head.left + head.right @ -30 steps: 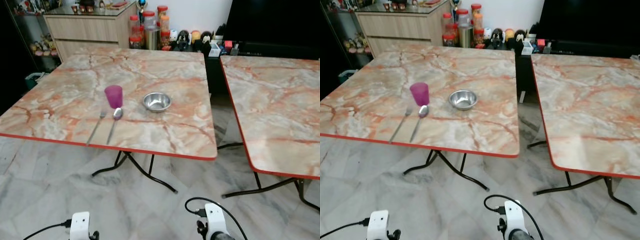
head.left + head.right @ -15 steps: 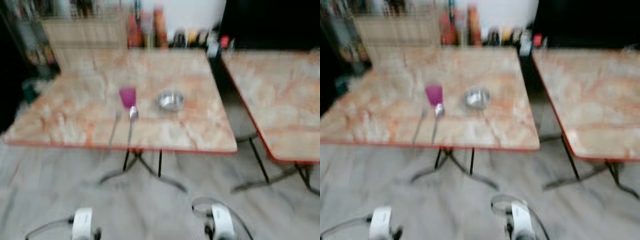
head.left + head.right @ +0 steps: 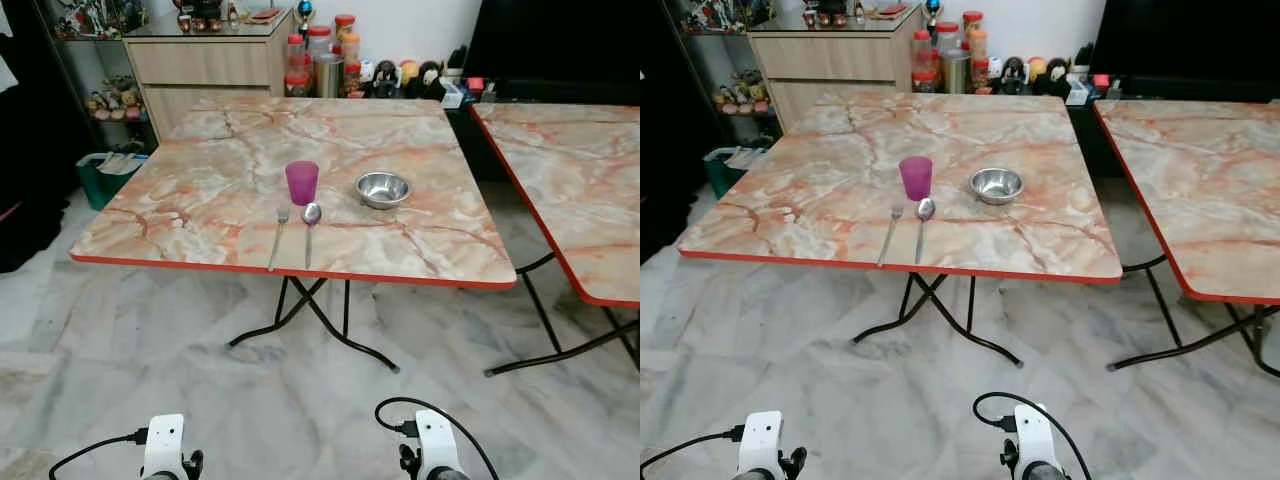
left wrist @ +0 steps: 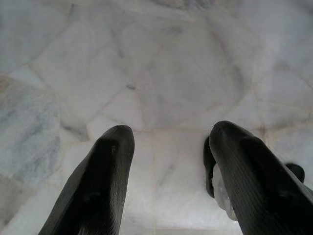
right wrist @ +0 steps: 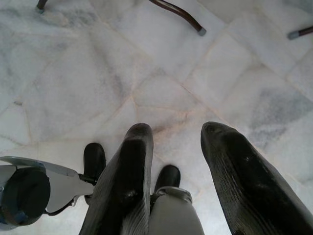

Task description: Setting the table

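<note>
On the marble-patterned table [image 3: 200, 190] stand a purple cup [image 3: 301, 182] and a small steel bowl [image 3: 383, 189] to its right. A fork [image 3: 277, 238] and a spoon [image 3: 310, 227] lie side by side in front of the cup, near the table's front edge. Both arms hang low, well short of the table. My left gripper [image 4: 164, 147] is open over the floor with nothing between its fingers. My right gripper [image 5: 181, 147] is open too, pointing down at the floor tiles.
A second marble table [image 3: 580, 170] stands to the right with a gap between. A wooden cabinet [image 3: 205, 65], jars [image 3: 320, 65] and figurines line the back wall. A green bin [image 3: 110, 175] sits at the left. Folding table legs [image 3: 320, 320] cross under the table on the marble floor.
The whole picture has shifted: the camera has drawn back and turned, so the table looks farther off and more to the middle. The things on the table have kept their places.
</note>
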You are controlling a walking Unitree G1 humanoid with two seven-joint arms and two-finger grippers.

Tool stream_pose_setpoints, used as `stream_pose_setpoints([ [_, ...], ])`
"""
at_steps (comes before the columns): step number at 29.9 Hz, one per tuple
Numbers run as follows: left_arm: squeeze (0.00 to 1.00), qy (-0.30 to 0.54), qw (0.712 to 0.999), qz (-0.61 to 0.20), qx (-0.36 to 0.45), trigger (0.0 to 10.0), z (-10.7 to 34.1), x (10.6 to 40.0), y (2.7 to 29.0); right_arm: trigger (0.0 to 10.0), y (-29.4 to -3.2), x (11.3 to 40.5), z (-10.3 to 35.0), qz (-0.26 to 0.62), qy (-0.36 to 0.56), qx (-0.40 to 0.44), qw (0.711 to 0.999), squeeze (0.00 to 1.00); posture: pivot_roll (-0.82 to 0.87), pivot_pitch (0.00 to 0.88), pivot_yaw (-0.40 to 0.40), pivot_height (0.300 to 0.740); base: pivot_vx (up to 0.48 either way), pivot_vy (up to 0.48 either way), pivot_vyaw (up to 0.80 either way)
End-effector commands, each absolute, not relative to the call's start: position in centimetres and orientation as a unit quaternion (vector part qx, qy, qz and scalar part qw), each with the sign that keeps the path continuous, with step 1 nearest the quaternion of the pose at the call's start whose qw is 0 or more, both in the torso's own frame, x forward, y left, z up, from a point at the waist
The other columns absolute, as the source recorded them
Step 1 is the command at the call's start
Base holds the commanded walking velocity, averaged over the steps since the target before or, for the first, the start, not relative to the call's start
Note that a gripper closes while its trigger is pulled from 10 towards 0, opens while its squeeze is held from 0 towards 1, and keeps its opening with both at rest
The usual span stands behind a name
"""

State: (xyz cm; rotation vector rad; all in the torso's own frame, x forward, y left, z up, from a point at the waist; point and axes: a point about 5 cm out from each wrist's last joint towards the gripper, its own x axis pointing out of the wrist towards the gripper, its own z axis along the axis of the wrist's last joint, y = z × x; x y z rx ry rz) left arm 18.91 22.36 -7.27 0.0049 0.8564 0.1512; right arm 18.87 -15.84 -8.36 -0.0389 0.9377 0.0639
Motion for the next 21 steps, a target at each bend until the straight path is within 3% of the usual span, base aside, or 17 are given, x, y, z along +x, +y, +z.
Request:
stream_pose_setpoints([
  [1, 0.0, 0.413, 0.908, 0.071, 0.003, 10.0, -7.23, 19.03, 22.26, 10.0, -15.75, 19.16, -8.21, 0.027, 0.447, -0.012, 0.894, 0.0, 0.06, 0.0, 0.009, 0.719, 0.266, 0.0, 0.0],
  [21, 0.0, 0.412, 0.908, 0.078, 0.003, 10.0, -7.17, 18.96, 22.66, 10.0, -15.51, 19.22, -8.2, 0.028, 0.447, -0.01, 0.894, 0.0, 0.08, 0.0, 0.008, 0.719, 0.305, 0.0, -0.07],
])
